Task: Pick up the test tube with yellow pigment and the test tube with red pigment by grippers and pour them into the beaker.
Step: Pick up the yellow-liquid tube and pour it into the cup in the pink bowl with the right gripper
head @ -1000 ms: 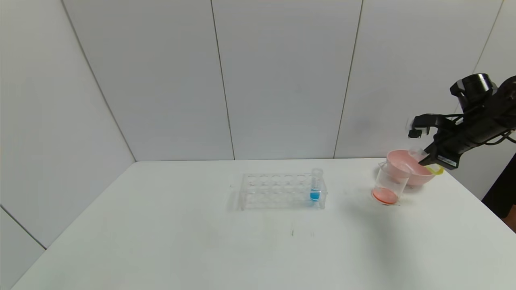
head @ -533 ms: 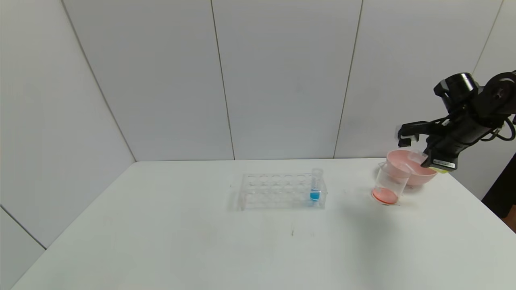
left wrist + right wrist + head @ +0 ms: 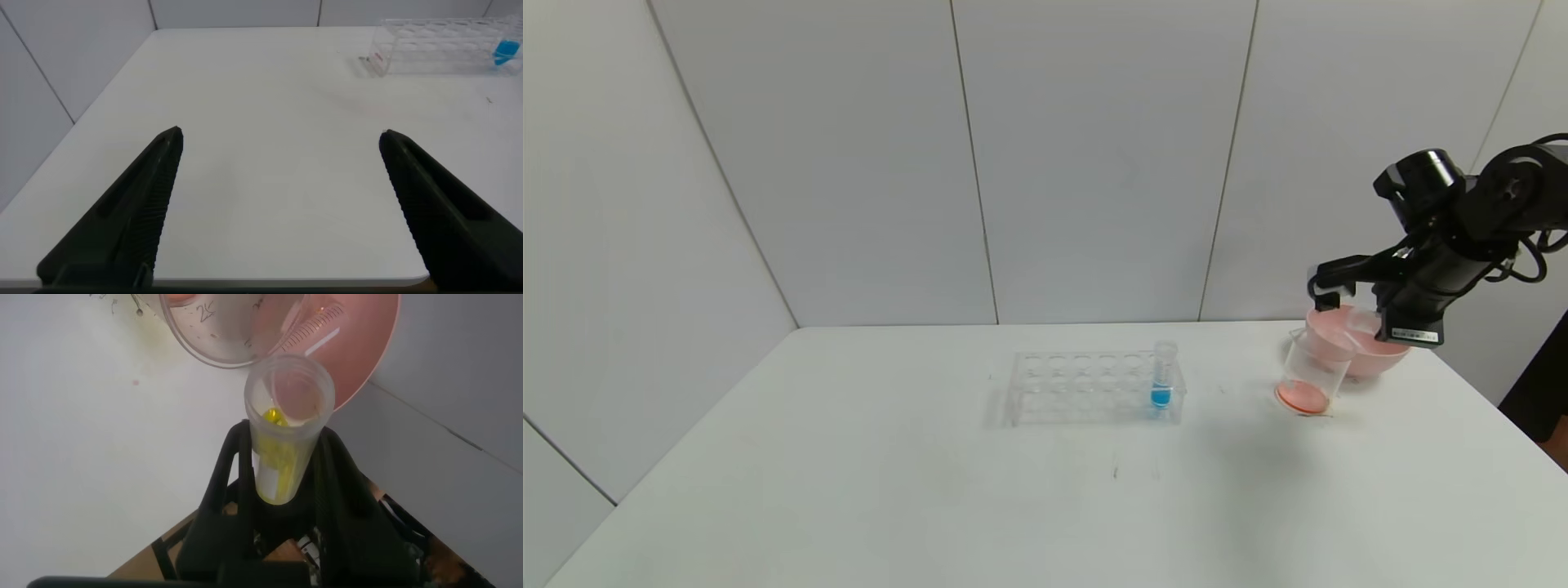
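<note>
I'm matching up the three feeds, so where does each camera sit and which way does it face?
Head: high on the robot, facing forward and down at the table; the right gripper shows.
Left wrist: looks across the table past the left gripper.
Right wrist: along its fingers at the yellow tube and beaker.
Shared: rack, blue tube.

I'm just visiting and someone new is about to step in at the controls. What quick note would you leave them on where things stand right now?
Right gripper: jaws shut on the test tube with yellow pigment, tipped toward the beaker beside the pink bowl.
Left gripper: jaws open, idle over bare table.
Rack: holds only the blue tube.
Done: orange-red liquid already sits in the beaker.
Left: yellow is still in the tube; finish the pour. The red tube is in the pink bowl.
</note>
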`<action>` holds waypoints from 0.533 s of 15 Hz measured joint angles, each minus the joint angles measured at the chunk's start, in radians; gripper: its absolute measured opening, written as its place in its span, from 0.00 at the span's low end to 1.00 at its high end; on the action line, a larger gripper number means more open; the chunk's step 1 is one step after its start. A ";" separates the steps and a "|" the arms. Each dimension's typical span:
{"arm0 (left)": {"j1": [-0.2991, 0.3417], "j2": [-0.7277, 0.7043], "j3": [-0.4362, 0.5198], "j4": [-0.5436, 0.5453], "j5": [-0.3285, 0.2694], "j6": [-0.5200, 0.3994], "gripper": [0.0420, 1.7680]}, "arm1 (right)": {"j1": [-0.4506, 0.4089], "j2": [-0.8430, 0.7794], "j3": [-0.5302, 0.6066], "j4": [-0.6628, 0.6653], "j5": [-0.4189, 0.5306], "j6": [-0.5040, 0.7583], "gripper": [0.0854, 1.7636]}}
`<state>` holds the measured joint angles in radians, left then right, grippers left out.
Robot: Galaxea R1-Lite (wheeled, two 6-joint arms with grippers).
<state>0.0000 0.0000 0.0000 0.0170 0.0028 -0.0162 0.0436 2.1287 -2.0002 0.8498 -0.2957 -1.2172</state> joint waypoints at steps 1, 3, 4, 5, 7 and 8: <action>0.000 0.000 0.000 0.000 0.000 0.000 0.97 | 0.004 0.000 0.000 0.001 -0.014 -0.007 0.24; 0.000 0.000 0.000 0.000 0.000 0.000 0.97 | 0.009 -0.002 0.000 0.005 -0.045 -0.018 0.24; 0.000 0.000 0.000 0.000 0.000 -0.001 0.97 | 0.010 -0.005 0.000 0.008 -0.053 -0.023 0.24; 0.000 0.000 0.000 0.000 0.000 0.000 0.97 | 0.011 -0.007 0.000 0.015 -0.060 -0.025 0.24; 0.000 0.000 0.000 0.000 0.000 0.000 0.97 | 0.014 -0.009 0.000 0.017 -0.062 -0.027 0.24; 0.000 0.000 0.000 0.000 0.000 0.000 0.97 | 0.015 -0.010 0.000 0.017 -0.062 -0.027 0.24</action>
<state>0.0000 0.0000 0.0000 0.0170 0.0028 -0.0166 0.0589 2.1191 -1.9998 0.8670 -0.3581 -1.2440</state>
